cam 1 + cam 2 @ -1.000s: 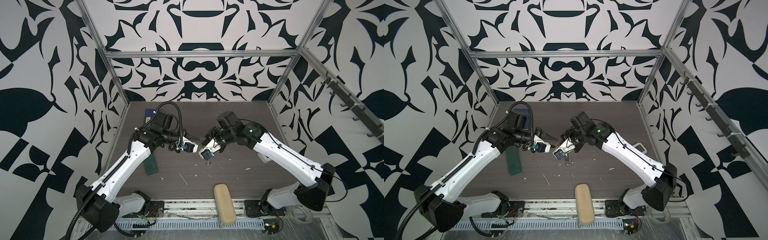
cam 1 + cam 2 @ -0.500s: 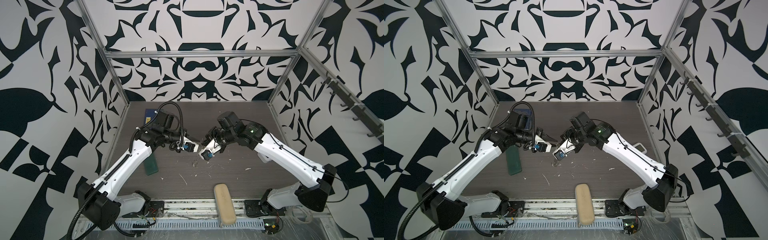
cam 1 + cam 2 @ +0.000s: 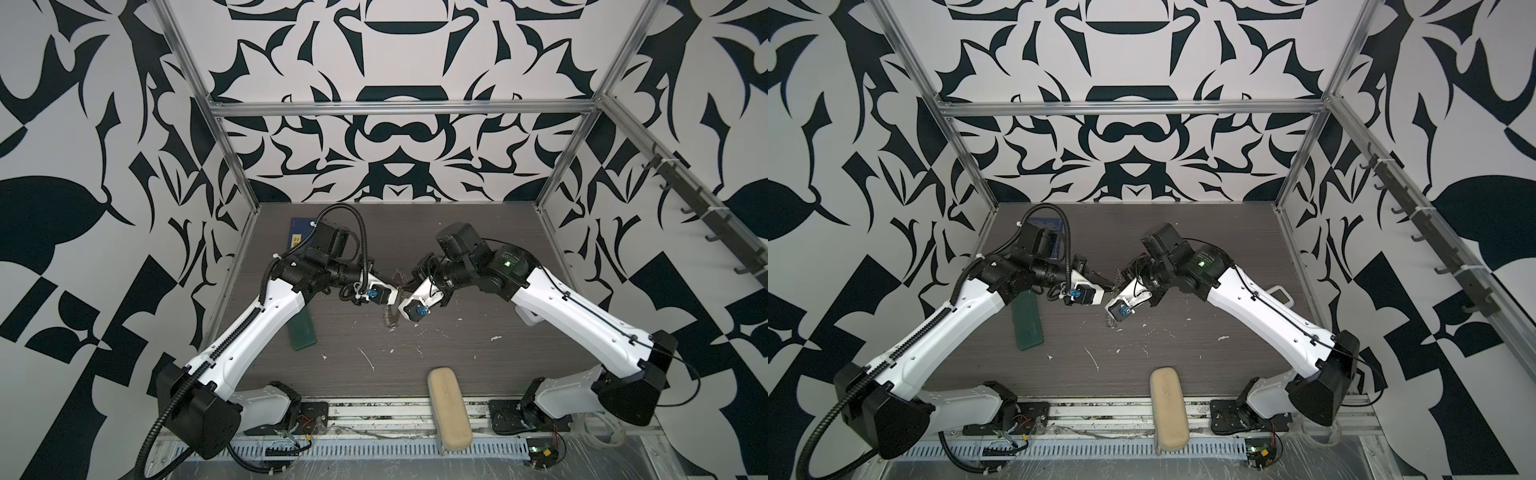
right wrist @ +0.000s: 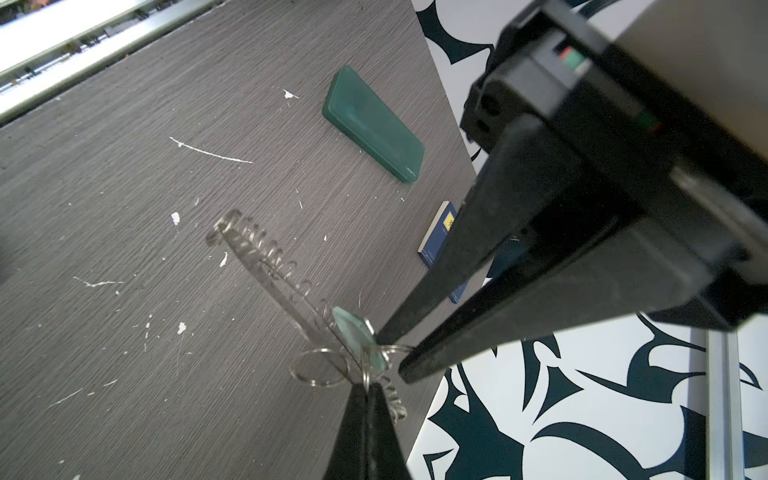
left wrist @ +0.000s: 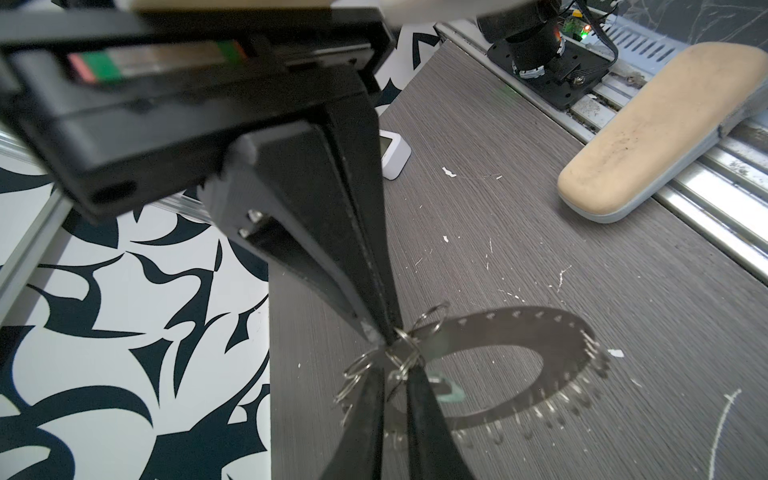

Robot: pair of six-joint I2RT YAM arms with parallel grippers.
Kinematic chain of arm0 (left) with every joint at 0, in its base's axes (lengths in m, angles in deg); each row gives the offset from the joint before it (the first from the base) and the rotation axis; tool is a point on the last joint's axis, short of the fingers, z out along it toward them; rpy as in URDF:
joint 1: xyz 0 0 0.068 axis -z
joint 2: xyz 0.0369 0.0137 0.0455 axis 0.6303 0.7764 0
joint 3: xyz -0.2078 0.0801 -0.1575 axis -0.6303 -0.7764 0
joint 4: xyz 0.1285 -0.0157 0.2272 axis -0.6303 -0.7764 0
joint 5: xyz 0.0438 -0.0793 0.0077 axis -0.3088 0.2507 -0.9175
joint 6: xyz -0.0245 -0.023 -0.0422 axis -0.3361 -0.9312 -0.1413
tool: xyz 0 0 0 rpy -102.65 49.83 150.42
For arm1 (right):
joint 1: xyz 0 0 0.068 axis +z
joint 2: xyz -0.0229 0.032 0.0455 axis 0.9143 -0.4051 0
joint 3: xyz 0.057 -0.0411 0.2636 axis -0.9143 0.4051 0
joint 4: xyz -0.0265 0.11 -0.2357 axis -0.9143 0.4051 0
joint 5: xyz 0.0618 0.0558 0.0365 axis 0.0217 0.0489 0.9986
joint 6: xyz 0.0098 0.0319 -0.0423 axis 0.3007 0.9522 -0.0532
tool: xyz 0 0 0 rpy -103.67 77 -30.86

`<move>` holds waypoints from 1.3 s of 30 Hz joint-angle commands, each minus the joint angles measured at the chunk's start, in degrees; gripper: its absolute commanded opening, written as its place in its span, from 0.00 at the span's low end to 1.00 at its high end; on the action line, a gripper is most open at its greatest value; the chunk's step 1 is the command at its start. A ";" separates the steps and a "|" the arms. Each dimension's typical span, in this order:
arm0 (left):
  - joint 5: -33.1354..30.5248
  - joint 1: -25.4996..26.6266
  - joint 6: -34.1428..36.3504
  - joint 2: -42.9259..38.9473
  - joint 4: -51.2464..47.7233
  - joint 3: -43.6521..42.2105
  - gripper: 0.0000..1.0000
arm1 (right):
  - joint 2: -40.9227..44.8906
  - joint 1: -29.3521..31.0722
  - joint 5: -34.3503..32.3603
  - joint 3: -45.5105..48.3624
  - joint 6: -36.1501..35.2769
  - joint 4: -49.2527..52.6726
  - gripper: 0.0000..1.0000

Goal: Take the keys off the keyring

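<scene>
My left arm (image 3: pixel 266 316) and right arm (image 3: pixel 573 316) reach inward, tips meeting over the table (image 3: pixel 395 232). The right gripper (image 5: pixel 384 338) pinches the keyring (image 4: pixel 274 270), held on edge. The left gripper (image 4: pixel 392 353) fingers sit narrow beside the key (image 4: pixel 357 336), and I can't tell if they grip.

Robotics lab cell: aluminium frame (image 3: pixel 399 109), black-and-white patterned wall panels (image 3: pixel 399 41), left arm (image 3: pixel 270 316) and right arm (image 3: pixel 582 316) mounted along front edge of grey worktop (image 3: pixel 457 249).

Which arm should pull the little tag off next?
Left. The right end effector is shut on the keyring, holding it up; the left end effector is open beside the key tag, so it can probably grab it.
</scene>
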 commanded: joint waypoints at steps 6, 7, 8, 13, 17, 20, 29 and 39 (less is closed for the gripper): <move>0.13 1.08 1.26 0.37 -2.71 -0.40 0.15 | 2.29 0.30 2.26 -3.18 1.21 -0.80 0.00; -0.07 1.17 1.36 0.37 -2.72 -0.37 0.15 | 2.29 0.30 2.19 -3.16 1.20 -0.86 0.00; -0.31 1.23 1.44 0.36 -2.80 -0.26 0.15 | 2.29 0.30 2.08 -3.16 1.16 -0.80 0.00; -1.69 1.61 2.58 0.37 -4.63 0.42 0.05 | 2.55 0.30 2.09 -3.16 1.21 -0.80 0.00; -3.19 1.61 2.85 0.33 -5.00 0.46 0.00 | 2.99 0.30 2.45 -2.89 1.46 -1.18 0.00; -2.96 1.61 2.59 0.07 -4.78 0.46 0.00 | 3.34 0.31 2.85 -2.77 2.11 -1.32 0.00; 6.97 -1.97 -6.61 -2.94 4.21 -0.38 0.00 | 7.56 -3.85 10.76 3.63 11.85 -9.99 0.00; 14.62 -4.81 -13.81 -2.73 5.91 4.31 0.00 | 13.14 -5.85 15.49 14.77 24.52 -24.17 0.00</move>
